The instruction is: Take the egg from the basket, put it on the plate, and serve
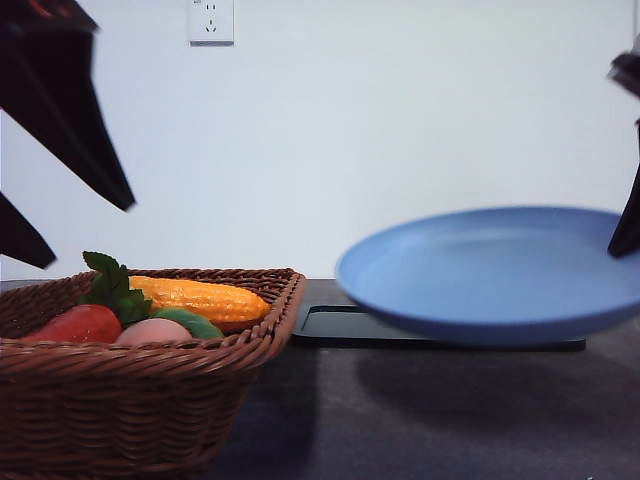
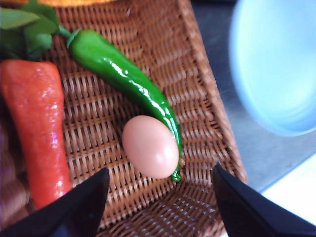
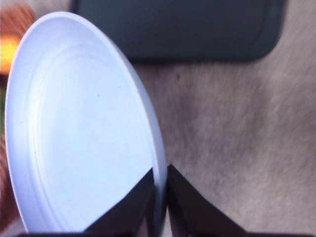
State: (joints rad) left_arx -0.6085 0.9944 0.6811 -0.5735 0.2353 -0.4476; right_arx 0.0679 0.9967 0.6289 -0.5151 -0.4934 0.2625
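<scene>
- The basket (image 1: 150, 350) sits at the near left of the dark table (image 1: 450, 420), and serves as the landmark for everything else.
- The egg (image 2: 150, 146) lies inside the basket, on the woven floor near one side wall; in the front view its pink top (image 1: 152, 331) just clears the near rim.
- A green pepper (image 2: 128, 84) runs diagonally across the basket floor, its pointed end curving around the egg and touching it.
- A red-orange vegetable (image 2: 37, 128) with green leaves (image 2: 24, 24) lies in the basket on the same side of the pepper as the egg, apart from the egg.
- A corn cob (image 1: 200, 298) lies along the back of the basket, behind the other produce.
- The left gripper (image 2: 160, 197) hangs above the basket with its two dark fingers (image 2: 79, 205) spread wide apart, the egg between and just ahead of them, untouched.
- The plate (image 1: 495, 272) is held in the air to the right of the basket, tilted slightly, its near edge close to the basket's right rim.
- The right gripper (image 3: 160, 185) is pinched together on the plate's rim, one finger on each face of the edge.
- A black tray (image 1: 340, 325) lies flat on the table just right of the basket, under and behind the raised plate.
- A wall socket (image 1: 211, 20) is on the white wall behind the basket.
</scene>
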